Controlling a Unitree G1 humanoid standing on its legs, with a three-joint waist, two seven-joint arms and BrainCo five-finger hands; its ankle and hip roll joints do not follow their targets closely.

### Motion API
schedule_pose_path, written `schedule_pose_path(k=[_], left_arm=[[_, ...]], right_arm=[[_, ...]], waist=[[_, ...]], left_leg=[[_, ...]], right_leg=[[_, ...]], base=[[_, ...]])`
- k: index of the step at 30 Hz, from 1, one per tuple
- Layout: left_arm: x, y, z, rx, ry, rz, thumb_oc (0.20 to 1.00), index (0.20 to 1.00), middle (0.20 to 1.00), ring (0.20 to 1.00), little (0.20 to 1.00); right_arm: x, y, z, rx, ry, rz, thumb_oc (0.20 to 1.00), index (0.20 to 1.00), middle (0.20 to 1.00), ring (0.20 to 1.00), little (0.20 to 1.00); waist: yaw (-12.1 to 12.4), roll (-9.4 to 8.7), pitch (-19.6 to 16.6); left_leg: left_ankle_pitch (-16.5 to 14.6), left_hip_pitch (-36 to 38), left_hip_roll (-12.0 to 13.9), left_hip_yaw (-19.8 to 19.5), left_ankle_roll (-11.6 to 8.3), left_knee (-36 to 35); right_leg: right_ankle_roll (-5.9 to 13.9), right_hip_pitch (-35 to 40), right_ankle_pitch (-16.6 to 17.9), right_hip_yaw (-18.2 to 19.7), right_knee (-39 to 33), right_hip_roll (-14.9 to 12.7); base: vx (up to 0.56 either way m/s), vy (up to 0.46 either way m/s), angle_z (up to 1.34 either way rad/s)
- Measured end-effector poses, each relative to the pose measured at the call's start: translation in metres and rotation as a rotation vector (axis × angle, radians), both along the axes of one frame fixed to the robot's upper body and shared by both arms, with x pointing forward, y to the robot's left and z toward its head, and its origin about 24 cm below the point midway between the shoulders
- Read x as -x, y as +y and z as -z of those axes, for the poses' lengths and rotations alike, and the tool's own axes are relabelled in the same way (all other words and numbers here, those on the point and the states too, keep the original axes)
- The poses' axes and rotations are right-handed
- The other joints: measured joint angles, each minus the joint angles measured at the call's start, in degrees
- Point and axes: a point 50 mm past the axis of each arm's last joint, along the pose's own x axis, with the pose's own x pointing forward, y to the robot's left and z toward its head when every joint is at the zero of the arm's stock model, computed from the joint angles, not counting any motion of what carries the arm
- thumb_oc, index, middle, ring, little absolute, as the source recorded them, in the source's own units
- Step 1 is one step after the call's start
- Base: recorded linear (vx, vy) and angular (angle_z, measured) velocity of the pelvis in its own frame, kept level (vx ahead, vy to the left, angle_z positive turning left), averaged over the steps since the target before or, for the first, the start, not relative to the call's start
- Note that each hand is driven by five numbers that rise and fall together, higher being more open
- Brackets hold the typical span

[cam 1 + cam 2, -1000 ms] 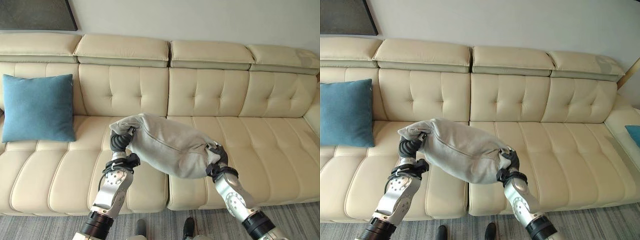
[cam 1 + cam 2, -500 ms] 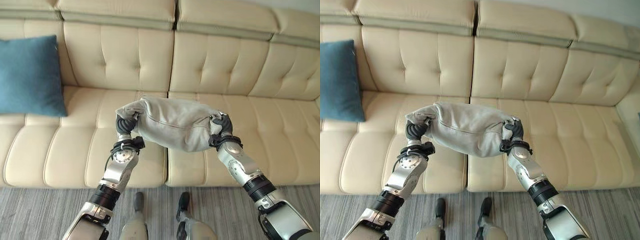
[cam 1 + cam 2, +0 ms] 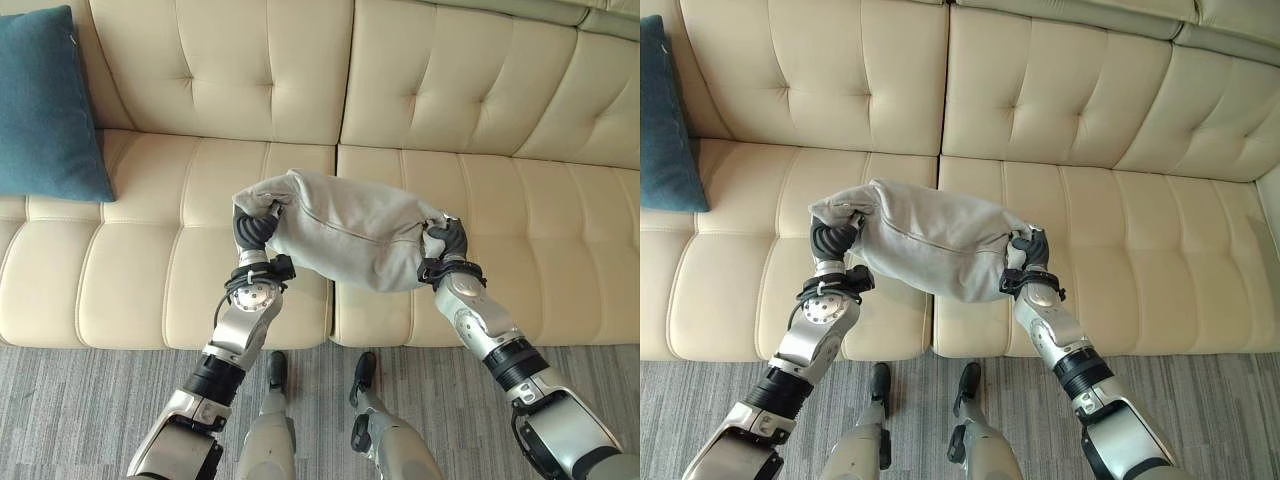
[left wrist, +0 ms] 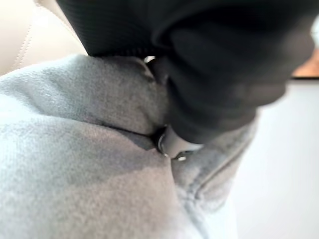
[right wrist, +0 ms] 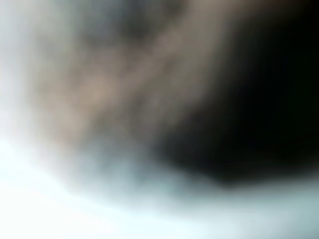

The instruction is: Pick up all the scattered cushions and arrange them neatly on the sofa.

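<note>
Since the earlier frames the camera had tilted downward; the grey cushion [image 3: 350, 230] remained carried between both hands.

Left eye view: the cushion hung at frame centre over the front of the cream sofa [image 3: 120, 290] seat. The left hand [image 3: 255, 232] was clamped on its left corner, the right hand [image 3: 447, 242] on its right end. A blue cushion [image 3: 45, 105] leaned against the backrest, upper left.

Right eye view: same arrangement, cushion sagging between the hands.

Left wrist view: grey fabric bunched against the dark cover, fingers buried in it.

Right wrist view: nothing discernible.

Judgement: both grips should hold, keeping the cushion level, until it is set upright against the backrest.
</note>
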Motion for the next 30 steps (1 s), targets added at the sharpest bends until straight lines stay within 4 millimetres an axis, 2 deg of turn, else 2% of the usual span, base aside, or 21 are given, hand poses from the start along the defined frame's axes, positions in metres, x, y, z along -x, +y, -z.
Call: schedule_pose_path(k=[2, 4, 5, 7, 8, 9, 11, 12, 13, 15, 16, 17, 18, 19, 20, 22, 24, 26, 27, 29, 30], left_arm=[[-0.025, -0.004, -0.027, -0.084, -0.025, -0.006, 0.2, 0.2, 0.2, 0.2, 0.2], [-0.038, -0.002, -0.054, -0.119, -0.069, -0.024, 0.2, 0.2, 0.2, 0.2, 0.2], [-0.056, -0.006, -0.069, -0.191, -0.041, -0.035, 0.2, 0.2, 0.2, 0.2, 0.2], [-0.067, -0.001, -0.103, -0.208, -0.071, -0.066, 0.2, 0.2, 0.2, 0.2, 0.2], [-0.067, -0.001, -0.115, -0.191, -0.093, -0.063, 0.2, 0.2, 0.2, 0.2, 0.2], [-0.068, 0.002, -0.121, -0.173, -0.104, -0.067, 0.2, 0.2, 0.2, 0.2, 0.2], [-0.074, 0.004, -0.127, -0.153, -0.075, -0.069, 0.2, 0.2, 0.2, 0.2, 0.2], [-0.077, 0.008, -0.138, -0.127, -0.068, -0.08, 0.667, 0.667, 0.667, 0.667, 0.667], [-0.078, 0.019, -0.157, -0.045, -0.082, -0.078, 1.0, 1.0, 1.0, 1.0, 1.0], [-0.076, 0.033, -0.163, 0.031, -0.095, -0.089, 1.0, 1.0, 1.0, 1.0, 1.0], [-0.069, 0.049, -0.168, 0.314, -0.168, -0.053, 1.0, 1.0, 1.0, 1.0, 1.0], [-0.064, 0.066, -0.169, 0.44, -0.211, -0.075, 1.0, 1.0, 1.0, 1.0, 1.0], [-0.06, 0.081, -0.166, 0.483, -0.223, -0.102, 1.0, 1.0, 1.0, 1.0, 1.0], [-0.05, 0.116, -0.164, 0.524, -0.26, -0.183, 1.0, 1.0, 1.0, 1.0, 1.0], [-0.045, 0.133, -0.16, 0.544, -0.271, -0.234, 1.0, 1.0, 1.0, 1.0, 1.0], [-0.036, 0.157, -0.152, 0.586, -0.287, -0.295, 1.0, 1.0, 1.0, 1.0, 1.0], [-0.029, 0.171, -0.129, 0.651, -0.269, -0.332, 1.0, 1.0, 1.0, 1.0, 1.0], [-0.027, 0.17, -0.103, 0.696, -0.229, -0.334, 1.0, 1.0, 1.0, 1.0, 1.0], [-0.019, 0.165, -0.069, 0.678, -0.174, -0.318, 1.0, 1.0, 1.0, 1.0, 1.0], [-0.001, 0.163, -0.025, 0.631, -0.081, -0.321, 1.0, 1.0, 1.0, 1.0, 1.0], [0.021, 0.163, 0.014, 0.587, 0.01, -0.335, 1.0, 1.0, 1.0, 1.0, 1.0]], right_arm=[[-0.02, -0.002, -0.027, 0.073, -0.035, 0.03, 0.2, 0.2, 0.2, 0.2, 0.2], [-0.03, 0.0, -0.046, 0.112, -0.063, 0.043, 0.2, 0.2, 0.2, 0.2, 0.2], [-0.04, -0.004, -0.057, 0.15, -0.044, 0.083, 0.2, 0.2, 0.2, 0.2, 0.2], [-0.045, 0.001, -0.081, 0.166, -0.093, 0.093, 0.2, 0.2, 0.2, 0.2, 0.2], [-0.047, 0.006, -0.091, 0.169, -0.115, 0.084, 0.344, 0.344, 0.344, 0.344, 0.344], [-0.048, 0.006, -0.095, 0.182, -0.12, 0.087, 1.0, 1.0, 1.0, 1.0, 1.0], [-0.05, 0.001, -0.102, 0.216, -0.126, 0.109, 1.0, 1.0, 1.0, 1.0, 1.0], [-0.052, 0.0, -0.114, 0.224, -0.147, 0.122, 1.0, 1.0, 1.0, 1.0, 1.0], [-0.052, -0.009, -0.149, 0.235, -0.23, 0.159, 1.0, 1.0, 1.0, 1.0, 1.0], [-0.051, -0.018, -0.168, 0.256, -0.279, 0.186, 1.0, 1.0, 1.0, 1.0, 1.0], [-0.043, -0.029, -0.187, 0.174, -0.356, 0.237, 1.0, 1.0, 1.0, 1.0, 1.0], [-0.035, -0.047, -0.201, 0.134, -0.427, 0.322, 1.0, 1.0, 1.0, 1.0, 1.0], [-0.029, -0.065, -0.202, 0.089, -0.447, 0.397, 1.0, 1.0, 1.0, 1.0, 1.0], [-0.017, -0.101, -0.206, -0.01, -0.478, 0.554, 1.0, 1.0, 1.0, 1.0, 1.0], [-0.01, -0.124, -0.204, -0.029, -0.478, 0.652, 1.0, 1.0, 1.0, 1.0, 1.0], [0.004, -0.155, -0.199, -0.064, -0.488, 0.769, 1.0, 1.0, 1.0, 1.0, 1.0], [0.01, -0.169, -0.185, -0.109, -0.479, 0.817, 1.0, 1.0, 1.0, 1.0, 1.0], [0.014, -0.176, -0.165, -0.125, -0.449, 0.836, 1.0, 1.0, 1.0, 1.0, 1.0], [0.021, -0.181, -0.133, -0.103, -0.394, 0.841, 1.0, 1.0, 1.0, 1.0, 1.0], [0.033, -0.181, -0.087, -0.086, -0.309, 0.826, 1.0, 1.0, 1.0, 1.0, 1.0], [0.05, -0.179, -0.043, -0.064, -0.215, 0.814, 1.0, 1.0, 1.0, 1.0, 1.0]], waist=[[0.0, -0.03, 0.0], [-0.4, 0.13, 0.3], [-0.2, 0.39, 0.5], [-1.1, 0.59, 0.6], [-1.6, 0.83, 0.8], [-1.7, 0.94, 0.8], [-1.6, 1.1, 0.9], [-1.7, 1.24, 1.0], [-1.6, 2.16, 1.3], [-1.6, 2.55, 1.2], [-1.6, 2.96, 1.1], [-1.3, 3.55, 1.2], [-1.1, 3.71, 1.1], [-1.0, 4.09, 1.1], [-0.9, 4.23, 1.0], [-0.7, 4.23, 1.0], [-0.6, 4.32, 0.9], [-0.6, 4.39, 0.9], [-0.5, 4.44, 0.8], [-0.6, 4.44, 0.8], [-0.6, 4.45, 0.8]], left_leg=[[0.7, -2.3, 0.0, -0.1, -0.55, 0.0], [1.6, -3.5, 0.1, -0.1, -0.31, 0.0], [1.9, -4.5, 0.2, -0.2, -0.29, 0.0], [2.5, -6.7, 0.2, 0.0, -0.31, 0.0], [3.1, -7.5, 0.2, 0.1, 0.0, 0.0], [3.2, -7.8, 0.2, 0.2, 0.0, 0.0], [3.2, -8.0, 0.3, 0.2, 0.0, 0.0], [3.2, -8.2, 0.4, 0.2, -0.01, 0.0], [3.2, -8.9, 0.6, 0.2, -0.04, 0.0], [3.2, -9.1, 0.7, 0.2, -0.05, 0.0], [3.2, -9.4, 0.7, 0.1, -0.11, 0.0], [3.2, -9.9, 0.7, 0.2, -0.1, 0.0], [3.2, -9.9, 0.7, 0.1, -0.1, 0.0], [3.2, -9.9, 0.6, 0.1, -0.1, 0.0], [3.2, -9.8, 0.6, 0.1, -0.1, 0.0], [3.2, -9.5, 0.6, 0.0, -0.1, 0.0], [3.2, -8.5, 0.6, 0.0, -0.1, 0.0], [3.1, -7.7, 0.5, -0.1, -0.12, 0.0], [3.0, -7.2, 0.5, -0.2, -0.3, 0.0], [2.7, -6.0, 0.5, 0.0, -0.59, 0.0], [2.3, -4.2, 0.5, 0.1, -0.76, 0.0]], right_leg=[[0.21, -2.3, 0.2, 0.0, 0.0, 0.0], [0.17, -3.7, 0.7, 0.0, 0.0, 0.0], [0.01, -4.5, 1.0, 0.0, 0.0, 0.0], [-0.05, -6.9, 1.7, 0.1, 0.0, 0.1], [-0.39, -7.7, 2.3, 0.1, 0.0, 0.1], [-0.99, -8.0, 2.9, 0.2, 0.0, 0.2], [-1.0, -8.2, 2.9, 0.2, 0.0, 0.2], [-1.0, -8.6, 2.9, 0.3, 0.0, 0.3], [-1.01, -9.2, 2.9, 0.2, 0.0, 0.6], [-1.03, -9.4, 2.9, 0.3, 0.0, 0.7], [-1.09, -9.9, 2.8, 0.4, 0.0, 0.7], [-1.13, -10.2, 2.8, 0.4, 0.0, 0.7], [-1.13, -10.2, 2.8, 0.4, 0.0, 0.7], [-1.14, -10.2, 2.8, 0.4, 0.0, 0.6], [-1.15, -10.0, 2.8, 0.4, 0.0, 0.6], [-1.19, -9.6, 2.8, 0.4, 0.0, 0.6], [-1.2, -8.5, 2.8, 0.4, 0.0, 0.6], [-1.39, -7.6, 2.6, 0.4, 0.0, 0.6], [-1.37, -7.1, 2.4, 0.5, 0.0, 0.6], [-1.24, -6.0, 2.3, 0.8, 0.0, 0.7], [-1.16, -4.3, 2.0, 0.9, 0.0, 0.6]], base=[[-0.06, -0.001, 0.01], [-0.1, 0.013, -0.01], [-0.07, 0.016, -0.02], [-0.06, 0.015, -0.04], [-0.05, 0.009, -0.04], [-0.04, 0.003, -0.03], [-0.04, -0.005, -0.05], [0.0, 0.0, 0.0], [0.0, 0.0, 0.0], [0.01, 0.015, -0.01], [0.06, 0.03, 0.0], [0.1, 0.048, 0.02], [0.13, 0.052, 0.04], [0.12, 0.044, 0.05], [0.09, 0.033, 0.05], [0.05, 0.024, 0.05], [0.04, 0.018, 0.01], [0.05, 0.027, 0.03], [0.04, 0.039, 0.02], [0.05, 0.041, -0.05], [0.06, 0.036, -0.16]])
